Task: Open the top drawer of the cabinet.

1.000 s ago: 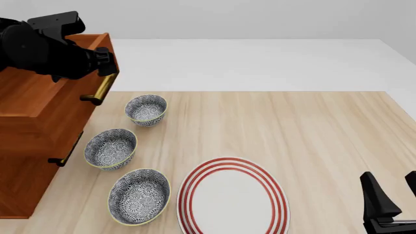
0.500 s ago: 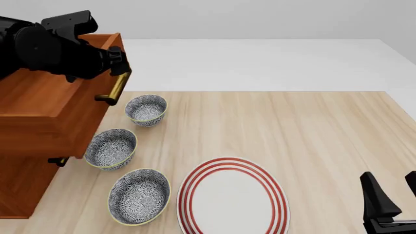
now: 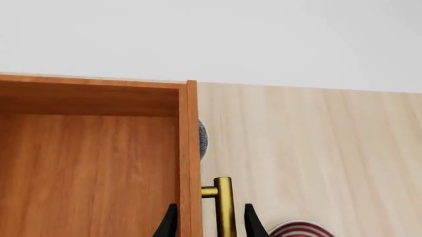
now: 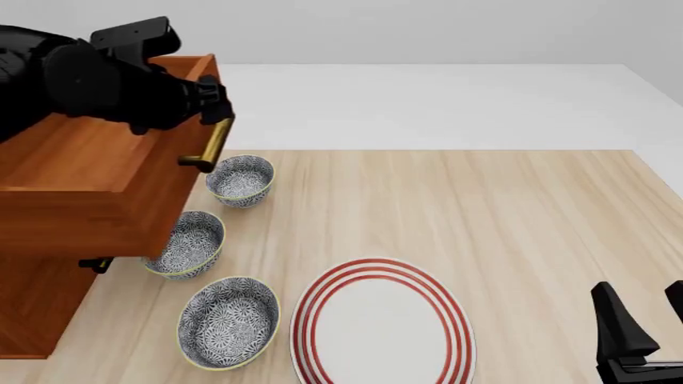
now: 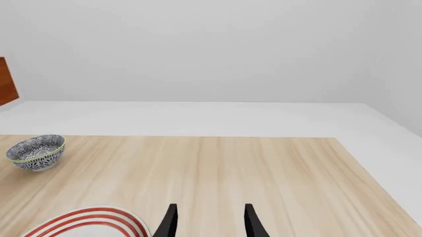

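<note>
On the left side of the table (image 4: 513, 208), the cabinet (image 4: 37, 308) stands tall, and its top drawer (image 4: 101, 188) sticks out farther than 1 second ago. It now hangs over the middle of the 3 patterned bowls (image 4: 187, 244). The left gripper (image 4: 213, 108) straddles the drawer's front panel with one finger inside the drawer, so the pull is working and the drawer looks almost open. Far right, the right gripper (image 4: 641, 336) waits low with fingers apart, holding nothing.

Light wooden table (image 4: 513, 208) carries: the cabinet (image 4: 43, 312) at its left edge, three patterned bowls (image 4: 240, 180) just beside the cabinet, and a red-ringed plate (image 4: 379, 328) at the near edge.
</note>
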`<state>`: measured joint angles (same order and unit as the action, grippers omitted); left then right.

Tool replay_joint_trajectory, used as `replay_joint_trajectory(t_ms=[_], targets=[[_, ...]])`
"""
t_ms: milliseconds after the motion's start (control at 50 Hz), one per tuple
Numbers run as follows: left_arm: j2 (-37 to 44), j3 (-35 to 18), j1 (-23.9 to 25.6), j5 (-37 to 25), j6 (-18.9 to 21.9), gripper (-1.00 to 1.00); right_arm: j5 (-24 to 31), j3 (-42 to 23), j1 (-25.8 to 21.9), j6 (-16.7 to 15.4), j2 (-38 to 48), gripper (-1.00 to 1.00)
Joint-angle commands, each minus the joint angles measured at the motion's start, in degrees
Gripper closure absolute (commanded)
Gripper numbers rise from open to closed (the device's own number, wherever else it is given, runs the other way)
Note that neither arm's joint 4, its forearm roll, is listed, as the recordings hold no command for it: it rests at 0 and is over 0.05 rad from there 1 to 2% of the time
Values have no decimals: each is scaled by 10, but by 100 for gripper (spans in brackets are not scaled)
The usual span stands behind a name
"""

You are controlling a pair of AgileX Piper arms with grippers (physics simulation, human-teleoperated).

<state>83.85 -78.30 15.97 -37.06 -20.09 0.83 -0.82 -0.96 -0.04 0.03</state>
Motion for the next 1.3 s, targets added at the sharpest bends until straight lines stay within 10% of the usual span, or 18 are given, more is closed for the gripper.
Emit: replay_joint_trajectory(t_ms=[20,1300], targets=[[81,47,14,11,30,-100,0,0,0,0,0,-100],[52,35,45,-5,25,-100,0,0,0,0,0,-100]])
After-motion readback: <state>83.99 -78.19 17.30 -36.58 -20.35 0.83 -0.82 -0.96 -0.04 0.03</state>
